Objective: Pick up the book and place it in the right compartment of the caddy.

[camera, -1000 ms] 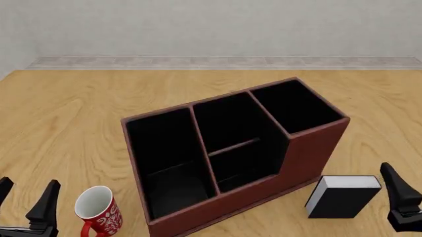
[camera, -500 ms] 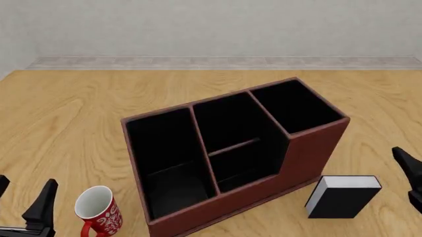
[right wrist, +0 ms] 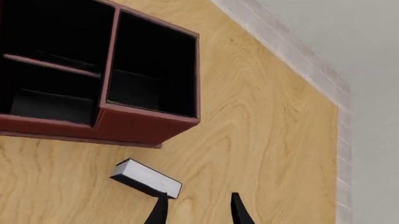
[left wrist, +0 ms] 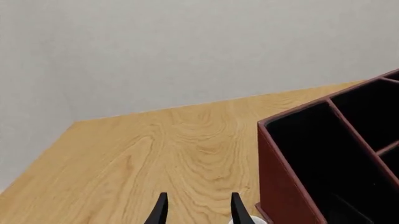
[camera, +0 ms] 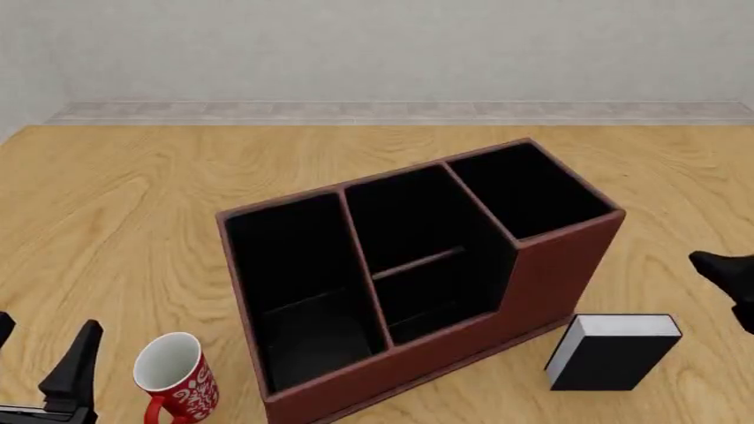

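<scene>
My right claw (right wrist: 198, 209), fingers parted and empty, hangs over the book (camera: 610, 351) lying just in front of the caddy (camera: 554, 265); a skewed descent could knock it away

simulated room, bare wooden table (camera: 141, 194), plain grey wall (camera: 377, 44)

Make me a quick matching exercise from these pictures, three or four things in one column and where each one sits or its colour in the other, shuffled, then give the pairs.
Things:
1. book
2. mug
3. caddy
4. left tool

Descriptions:
A. reddish-brown with black lining
B. on the table by the caddy's front right corner
C. open, over bare wood
D. red and white, by the caddy's front left corner

Pairs: 1-B, 2-D, 3-A, 4-C
</scene>
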Robot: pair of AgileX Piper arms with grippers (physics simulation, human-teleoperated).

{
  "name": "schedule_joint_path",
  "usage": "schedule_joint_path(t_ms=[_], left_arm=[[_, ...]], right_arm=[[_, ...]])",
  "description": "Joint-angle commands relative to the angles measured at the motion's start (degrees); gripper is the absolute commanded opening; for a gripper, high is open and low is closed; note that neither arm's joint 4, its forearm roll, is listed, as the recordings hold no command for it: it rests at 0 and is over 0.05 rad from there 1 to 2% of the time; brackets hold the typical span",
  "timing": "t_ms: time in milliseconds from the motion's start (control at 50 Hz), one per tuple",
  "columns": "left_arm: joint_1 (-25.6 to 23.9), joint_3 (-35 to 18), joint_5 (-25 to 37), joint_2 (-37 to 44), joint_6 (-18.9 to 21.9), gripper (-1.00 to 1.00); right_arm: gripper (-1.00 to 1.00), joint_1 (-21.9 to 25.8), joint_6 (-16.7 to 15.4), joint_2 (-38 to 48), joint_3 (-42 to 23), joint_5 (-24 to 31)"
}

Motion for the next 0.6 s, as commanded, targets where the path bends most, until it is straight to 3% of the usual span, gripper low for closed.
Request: schedule_joint_path(t_ms=[20, 80, 100, 240, 340, 380, 440, 580, 600], left_arm=[[0.2, -0.2, 0.3, 0.1, 0.4, 1.0], [0.2, -0.2, 0.3, 0.0, 0.4, 1.0], [0.2, -0.1, 0.3, 0.0, 0.4, 1.0], [-0.1, 0.0, 0.7, 0.0, 0.7, 1.0], [0.0, -0.2, 1.1, 0.0, 1.1, 1.0], [0.1, -0.2, 1.2, 0.0, 1.2, 1.0], [0.1, 0.1, 1.2, -0.1, 1.4, 1.0], [0.0, -0.1, 1.6, -0.1, 1.6, 1.0], [0.1, -0.2, 1.7, -0.1, 1.7, 1.0]], right_arm=[[1.0, -0.8, -3.7, 6.5, -5.3, 8.4], [1.0, -2.3, -6.0, 6.8, -3.4, 8.8], [1.0, -3.3, -8.8, 6.4, -1.4, 8.6], [1.0, -2.2, -8.0, 9.3, -1.9, 8.8], [1.0, -5.2, -13.2, 10.0, 1.7, 10.8], [1.0, -3.3, -11.0, 11.2, -0.1, 11.0], [1.0, -8.2, -17.1, 11.7, 1.3, 10.6], [1.0, -9.9, -21.1, 13.4, 0.1, 10.2], [1.0, -8.7, -20.2, 13.9, -0.6, 10.7]])
